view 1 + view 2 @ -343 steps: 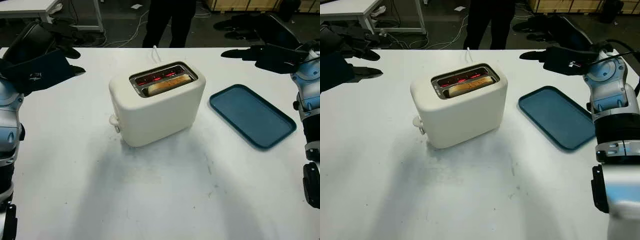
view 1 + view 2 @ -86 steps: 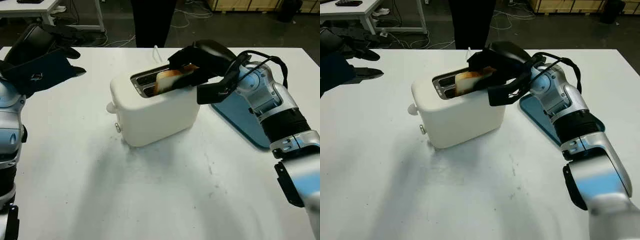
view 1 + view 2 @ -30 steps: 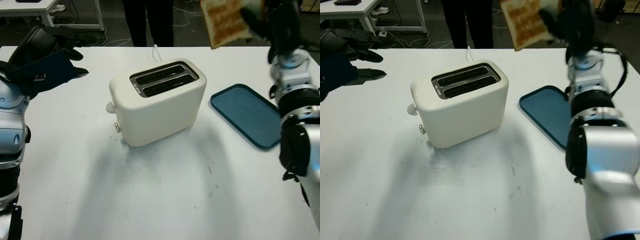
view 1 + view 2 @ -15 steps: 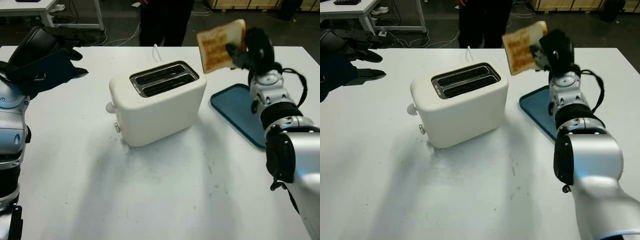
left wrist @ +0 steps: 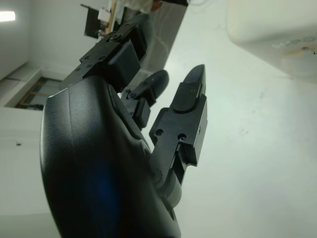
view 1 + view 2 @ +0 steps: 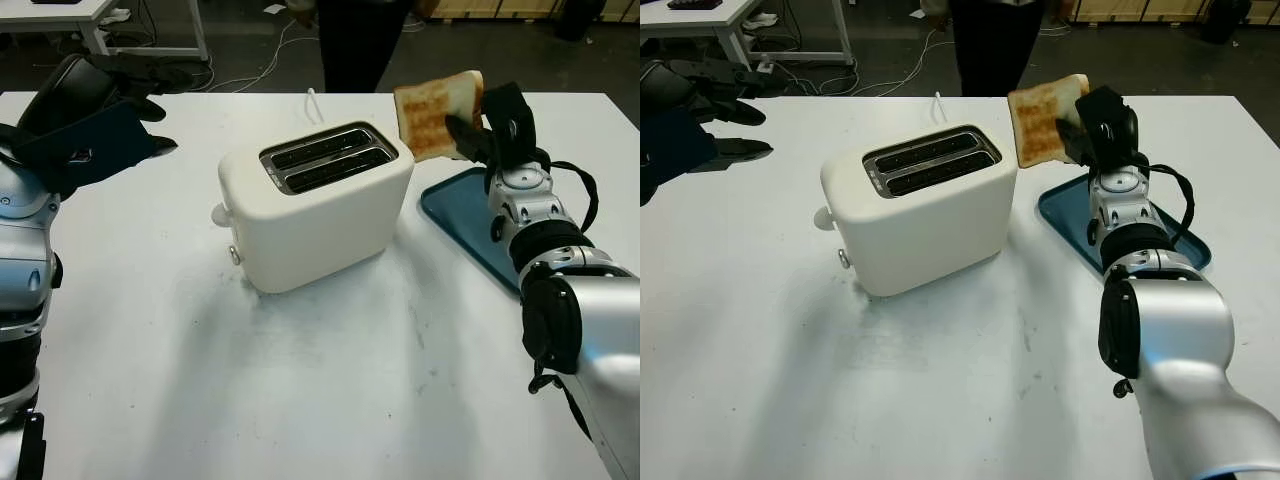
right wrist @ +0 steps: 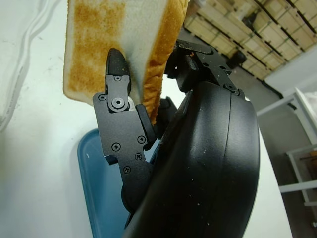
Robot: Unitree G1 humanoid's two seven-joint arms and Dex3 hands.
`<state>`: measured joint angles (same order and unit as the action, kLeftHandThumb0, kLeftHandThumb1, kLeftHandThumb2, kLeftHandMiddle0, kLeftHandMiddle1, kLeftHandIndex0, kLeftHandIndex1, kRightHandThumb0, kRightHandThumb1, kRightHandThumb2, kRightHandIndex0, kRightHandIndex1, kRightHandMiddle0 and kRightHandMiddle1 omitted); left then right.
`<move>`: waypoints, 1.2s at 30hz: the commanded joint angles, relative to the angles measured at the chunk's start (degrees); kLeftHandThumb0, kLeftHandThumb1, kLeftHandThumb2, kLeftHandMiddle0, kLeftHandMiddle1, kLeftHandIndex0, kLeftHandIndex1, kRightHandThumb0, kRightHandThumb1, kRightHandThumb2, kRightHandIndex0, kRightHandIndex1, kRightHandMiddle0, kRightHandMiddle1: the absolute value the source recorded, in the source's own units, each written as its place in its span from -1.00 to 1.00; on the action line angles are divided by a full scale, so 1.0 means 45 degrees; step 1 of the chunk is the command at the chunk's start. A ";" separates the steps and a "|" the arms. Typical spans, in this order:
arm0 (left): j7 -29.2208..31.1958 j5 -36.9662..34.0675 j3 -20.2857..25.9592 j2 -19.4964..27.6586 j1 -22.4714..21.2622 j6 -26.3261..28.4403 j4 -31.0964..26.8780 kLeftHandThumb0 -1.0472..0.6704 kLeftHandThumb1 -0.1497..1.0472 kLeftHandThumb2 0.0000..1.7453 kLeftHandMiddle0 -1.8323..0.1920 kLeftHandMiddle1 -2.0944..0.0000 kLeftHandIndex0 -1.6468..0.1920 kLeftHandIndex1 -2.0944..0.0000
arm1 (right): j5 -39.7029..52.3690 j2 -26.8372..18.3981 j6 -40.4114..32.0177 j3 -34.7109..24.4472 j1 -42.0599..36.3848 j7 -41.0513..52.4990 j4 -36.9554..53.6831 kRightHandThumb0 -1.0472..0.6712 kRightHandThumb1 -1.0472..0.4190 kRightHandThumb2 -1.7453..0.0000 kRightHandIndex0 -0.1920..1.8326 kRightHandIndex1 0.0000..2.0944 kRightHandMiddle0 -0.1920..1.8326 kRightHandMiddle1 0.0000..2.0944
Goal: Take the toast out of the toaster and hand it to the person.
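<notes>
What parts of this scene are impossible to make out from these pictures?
- Person: head views' top edge cuts off everything above the legs.
- Toaster slots: insides too dark to see.
- Toast: far face turned away; right hand covers one edge.
- Tray: partly behind the right arm.
- Left hand: open, palm hidden.

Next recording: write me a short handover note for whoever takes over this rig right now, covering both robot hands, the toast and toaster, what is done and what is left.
Right robot hand: shut on the toast, holding it upright in the air between the toaster and the blue tray.
Left robot hand: open, parked above the table's far left side.
Toaster: mid-table, both slots empty.
Person: standing beyond the table's far edge.
Done: toast is out of the toaster.
Left: hold it still until the person takes it, then let go.
</notes>
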<state>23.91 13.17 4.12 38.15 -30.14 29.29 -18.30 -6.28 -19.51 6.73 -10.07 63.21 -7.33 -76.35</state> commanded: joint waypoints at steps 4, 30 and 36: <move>-0.0104 0.0011 0.0035 0.0016 0.0198 -0.0184 0.0063 0.32 0.75 -1.00 0.38 0.34 0.05 1.00 | 0.0511 0.0142 -0.0135 -0.0459 0.0114 -0.0160 0.0053 -0.03 -0.83 0.65 -0.14 0.67 -0.47 0.67; -0.0052 0.0163 -0.0070 0.0054 0.0180 -0.0108 0.0037 0.30 0.74 -1.00 0.37 0.34 0.04 0.99 | 0.0302 -0.0070 0.0015 -0.0179 0.0403 -0.0532 0.0122 -0.03 -0.83 0.66 -0.12 0.67 -0.39 0.67; -0.0051 0.0141 -0.0093 0.0002 0.0077 0.0059 0.0035 0.31 0.74 -1.00 0.37 0.32 0.05 1.00 | 0.0281 -0.0075 0.0212 -0.0151 0.0383 -0.0416 0.0171 0.01 -0.83 0.64 -0.10 0.67 -0.39 0.67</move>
<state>23.83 13.68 4.05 38.16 -29.43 29.30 -18.07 -5.35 -19.48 6.62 -10.65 63.60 -9.52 -76.33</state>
